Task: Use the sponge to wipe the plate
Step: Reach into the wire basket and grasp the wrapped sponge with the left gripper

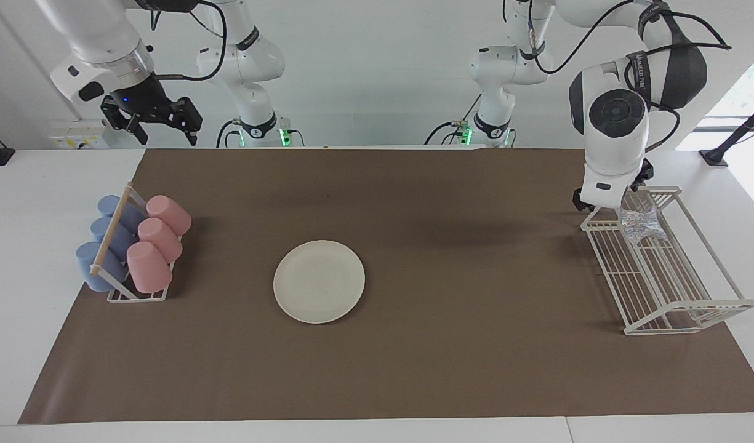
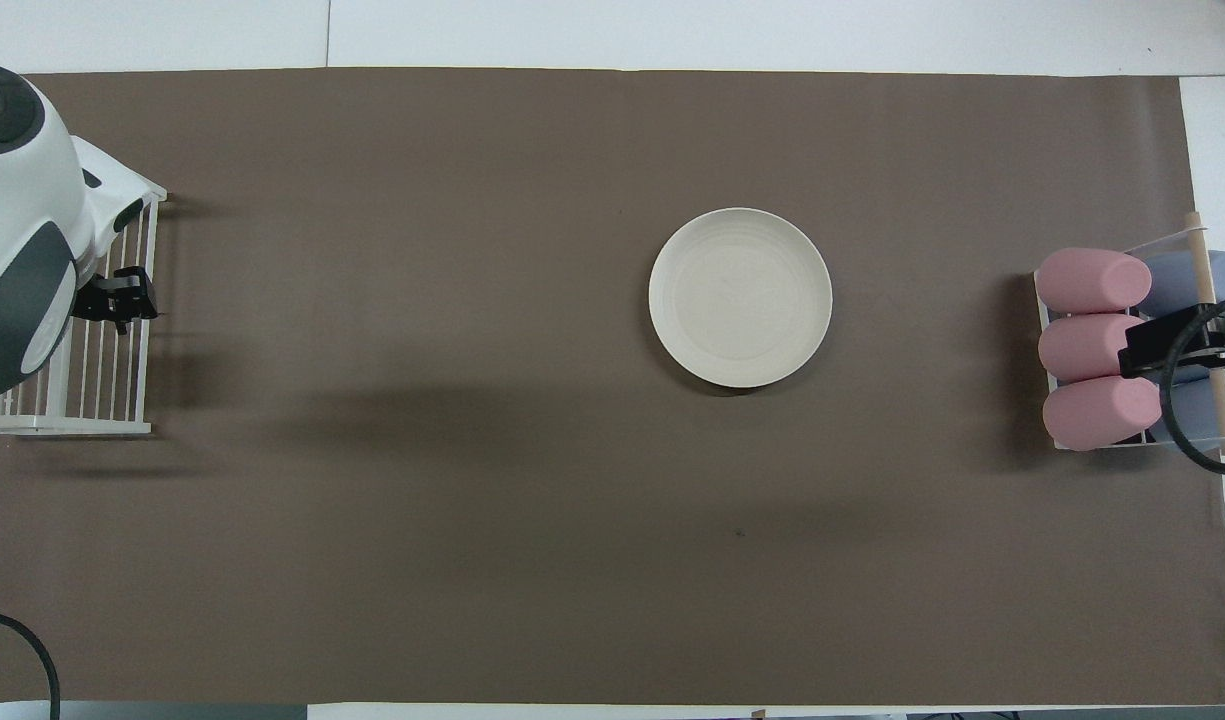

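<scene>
- The wiping has not begun: the round, shallow, cream-white plate (image 1: 319,281) lies alone on the brown paper mat (image 1: 413,369), and nothing touches it.
- The small silvery-grey sponge with a wrinkly, foil-like surface (image 1: 642,223) is not yet picked up. It lies in the white wire basket (image 1: 690,320) at the left arm's end of the table, in the part of the basket nearer to the robots.
- The left gripper (image 1: 607,200) is over that end of the basket, still well above the sponge. The arm's white wrist hides most of it, but its fingers are spread, and they do not yet touch the sponge.
- I judge that the present step is the reach for the sponge. What is left is nearly all the task: to grasp the sponge, carry it to the plate, and rub it there.
- The plate looks plain and clean, with no visible stain. It sits near the middle of the mat, well apart from the basket.
- The right gripper (image 1: 161,120) waits, raised near the right arm's end of the table, with its fingers spread and empty.
- Pink and blue cups (image 1: 149,240) lie in a small rack (image 1: 136,295) at that same end.
</scene>
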Robot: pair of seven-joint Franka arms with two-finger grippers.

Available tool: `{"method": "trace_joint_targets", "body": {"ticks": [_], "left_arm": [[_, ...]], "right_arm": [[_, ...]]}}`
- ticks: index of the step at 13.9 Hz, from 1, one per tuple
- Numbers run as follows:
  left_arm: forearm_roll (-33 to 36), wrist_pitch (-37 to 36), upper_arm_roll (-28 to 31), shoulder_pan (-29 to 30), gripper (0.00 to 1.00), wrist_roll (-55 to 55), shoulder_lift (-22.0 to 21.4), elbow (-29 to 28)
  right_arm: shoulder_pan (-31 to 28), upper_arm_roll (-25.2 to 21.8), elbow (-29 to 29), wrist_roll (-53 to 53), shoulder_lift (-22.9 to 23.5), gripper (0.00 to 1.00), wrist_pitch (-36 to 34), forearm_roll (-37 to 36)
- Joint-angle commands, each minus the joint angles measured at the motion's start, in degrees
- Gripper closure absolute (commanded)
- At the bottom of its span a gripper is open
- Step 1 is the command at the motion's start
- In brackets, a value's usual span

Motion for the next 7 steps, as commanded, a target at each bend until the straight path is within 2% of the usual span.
{"method": "trace_joint_targets", "body": {"ticks": [1, 7], "left_arm": [[1.0, -4.0, -0.3, -2.3, 0.0, -0.4, -1.2, -0.6], [-0.4, -3.2, -0.3, -4.5, 0.0, -1.2, -1.3, -0.6]], "right_arm": [[-0.1, 0.7, 0.1, 0.0, -0.7, 0.0, 0.1, -0.6], [0.6, 1.8, 0.2, 0.5, -0.7, 0.0, 0.9, -0.7]]}}
